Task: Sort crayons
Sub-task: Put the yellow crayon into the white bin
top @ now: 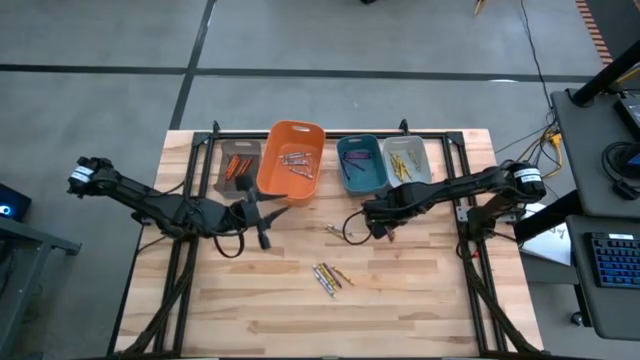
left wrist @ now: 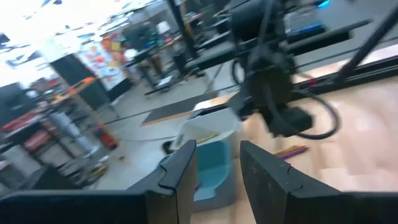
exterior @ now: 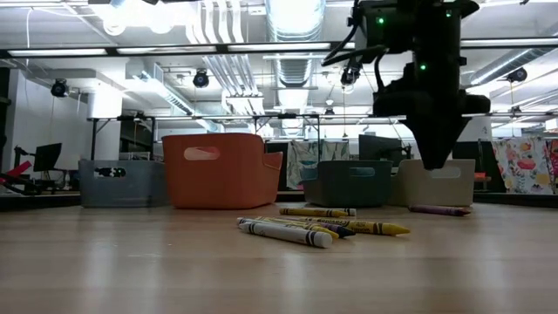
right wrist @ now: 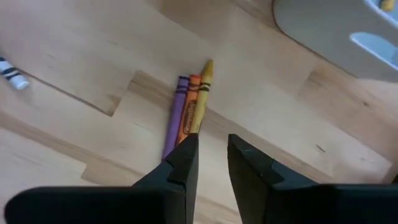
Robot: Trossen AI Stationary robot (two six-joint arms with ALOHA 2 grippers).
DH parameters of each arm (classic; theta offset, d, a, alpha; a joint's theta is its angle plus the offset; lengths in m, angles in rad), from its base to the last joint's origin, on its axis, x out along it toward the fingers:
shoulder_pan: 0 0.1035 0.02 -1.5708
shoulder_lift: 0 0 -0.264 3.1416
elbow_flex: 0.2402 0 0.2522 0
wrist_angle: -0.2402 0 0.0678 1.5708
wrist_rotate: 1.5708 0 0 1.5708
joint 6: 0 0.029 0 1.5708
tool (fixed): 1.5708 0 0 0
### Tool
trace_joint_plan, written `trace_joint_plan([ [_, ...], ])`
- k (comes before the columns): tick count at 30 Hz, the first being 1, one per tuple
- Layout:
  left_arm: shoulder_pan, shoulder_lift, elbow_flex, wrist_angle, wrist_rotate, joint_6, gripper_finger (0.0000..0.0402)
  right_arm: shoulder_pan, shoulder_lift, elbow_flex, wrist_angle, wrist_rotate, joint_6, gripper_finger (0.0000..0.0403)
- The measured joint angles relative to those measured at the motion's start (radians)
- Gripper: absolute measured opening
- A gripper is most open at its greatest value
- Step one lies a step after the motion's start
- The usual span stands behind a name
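Observation:
Three crayons [right wrist: 186, 115], purple, orange and yellow, lie side by side on the wooden table just beyond my right gripper [right wrist: 212, 155]. It points down above them, open by a narrow gap with nothing between its fingers. In the low view it [exterior: 433, 157] hangs over the purple crayon [exterior: 440, 210]. A cluster of several crayons [top: 330, 275] lies nearer the front, and one more [top: 335, 230] to the gripper's left. My left gripper [top: 275, 210] stands level in front of the orange bin [top: 292, 160], open and holding nothing [left wrist: 217, 168].
Along the far side stand a grey bin [top: 240, 165] with orange crayons, the orange bin with greyish ones, a teal bin [top: 360, 162] and a beige bin [top: 408, 160] with yellow ones. A whitish crayon [right wrist: 9, 71] lies off to the side. Black frame rails [top: 190, 250] flank the table.

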Motion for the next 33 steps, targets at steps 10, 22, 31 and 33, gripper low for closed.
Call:
trace_joint_plan([
  [10, 0.0, 0.0, 0.0, -0.006, -0.011, -0.021, 0.0107, 0.0, 0.0, -0.079, 0.077, 0.001, 0.029, 0.0102],
  [22, 0.0, 0.0, -0.002, -0.009, -0.011, -0.046, 0.0107, 0.0, 0.0, -0.182, 0.262, 0.01, 0.019, 0.0097],
  [31, 0.0, 0.0, -0.002, -0.01, -0.011, -0.046, 0.0107, 0.0, 0.0, -0.213, 0.295, 0.01, 0.033, 0.0105],
  [33, 0.0, 0.0, -0.002, -0.01, -0.011, -0.046, 0.0107, 0.0, 0.0, -0.213, 0.295, 0.011, 0.033, 0.0105],
])
